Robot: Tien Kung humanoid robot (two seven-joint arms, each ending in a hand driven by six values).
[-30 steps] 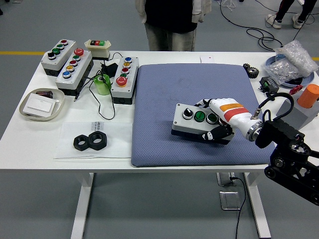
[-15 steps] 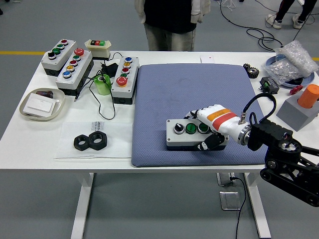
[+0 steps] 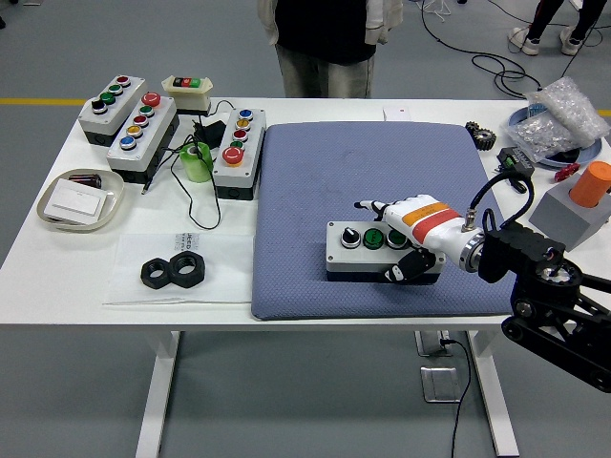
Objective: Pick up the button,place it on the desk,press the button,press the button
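Note:
A grey button box point(image 3: 355, 258) with a black knob and two green buttons on top lies flat on the blue mat point(image 3: 325, 172), near the mat's front middle. My right hand point(image 3: 391, 239), white with orange and red bands, comes in from the right and wraps the box's right end. Its fingers point(image 3: 370, 205) lie along the box's back edge and its thumb point(image 3: 402, 269) presses the front face. The hand hides the right end of the box. The left arm is out of sight.
Several other button boxes point(image 3: 134, 124) and a green tape roll point(image 3: 198, 162) stand at the back left. A tray point(image 3: 81, 198) and black nuts point(image 3: 174, 271) lie on the left. A grey block with an orange cylinder point(image 3: 584, 196) stands on the right. A person point(image 3: 329, 38) stands at the far side.
The right hand carried the button box leftward and down, then slightly back right. The box, earlier tilted, now rests level on the mat.

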